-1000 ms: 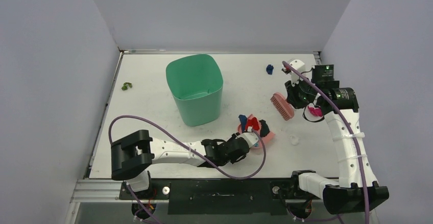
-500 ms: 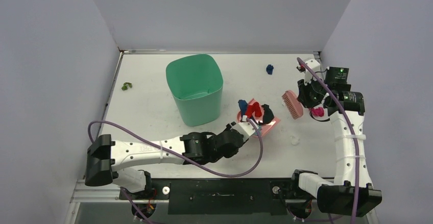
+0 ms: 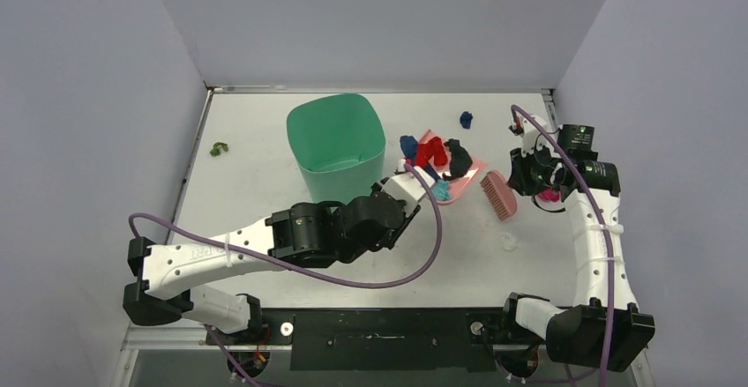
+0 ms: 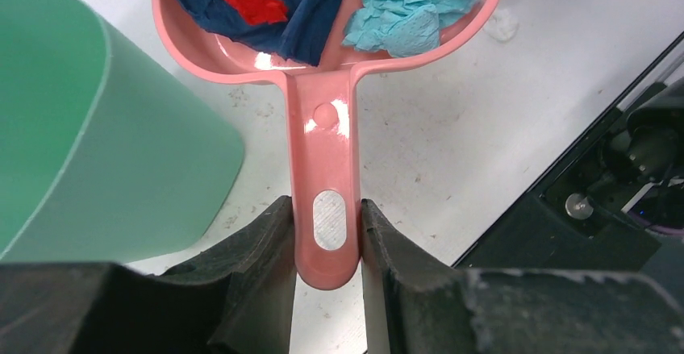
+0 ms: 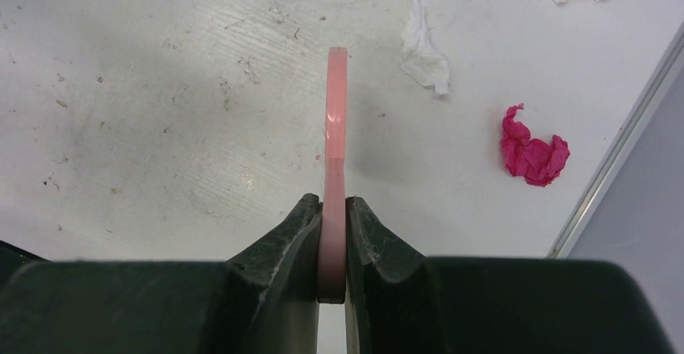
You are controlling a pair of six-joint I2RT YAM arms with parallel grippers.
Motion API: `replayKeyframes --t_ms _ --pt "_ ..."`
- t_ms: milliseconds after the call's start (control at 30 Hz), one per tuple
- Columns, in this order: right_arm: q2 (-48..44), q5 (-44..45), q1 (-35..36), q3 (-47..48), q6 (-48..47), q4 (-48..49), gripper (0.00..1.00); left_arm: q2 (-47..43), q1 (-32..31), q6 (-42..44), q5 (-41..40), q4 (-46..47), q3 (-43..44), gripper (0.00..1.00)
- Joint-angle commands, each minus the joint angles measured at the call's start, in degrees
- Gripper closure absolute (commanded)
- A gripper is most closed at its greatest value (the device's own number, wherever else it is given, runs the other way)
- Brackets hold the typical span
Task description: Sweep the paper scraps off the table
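Clamping the pink plastic dustpan [image 4: 327,128], the left gripper [image 4: 327,225] sits beside the green bin [image 3: 340,184]. The right gripper [image 5: 332,209] pinches a pink brush [image 3: 498,195], seemingly lifted.

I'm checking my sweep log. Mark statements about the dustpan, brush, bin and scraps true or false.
1. The left gripper is shut on the dustpan handle. True.
2. The dustpan is empty. False: paper scraps lie in it.
3. The right gripper grips the brush. True.
4. The bin lies tipped over. False: the green bin stands upright.
5. No scrap lies on the table. False: an olive scrap lies on the table.
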Motion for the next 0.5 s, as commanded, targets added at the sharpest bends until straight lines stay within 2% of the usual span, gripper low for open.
replayKeyframes --t_ms 0,167,467 --pt "-0.26 -2.83 -0.31 -1.06 -0.49 3.51 0.95 -3.68 2.34 -5.03 -2.44 -5.30 5.75 1.00" --pt "-0.64 -3.08 -0.38 -2.37 -0.72 3.60 0.95 -6.72 8.49 -9.23 0.17 -5.00 5.57 1.00" --pt "-1.41 -3.75 -0.43 -4.25 -0.79 3.60 0.95 -12.86 27.96 -17.62 18.96 0.50 5.13 1.00"
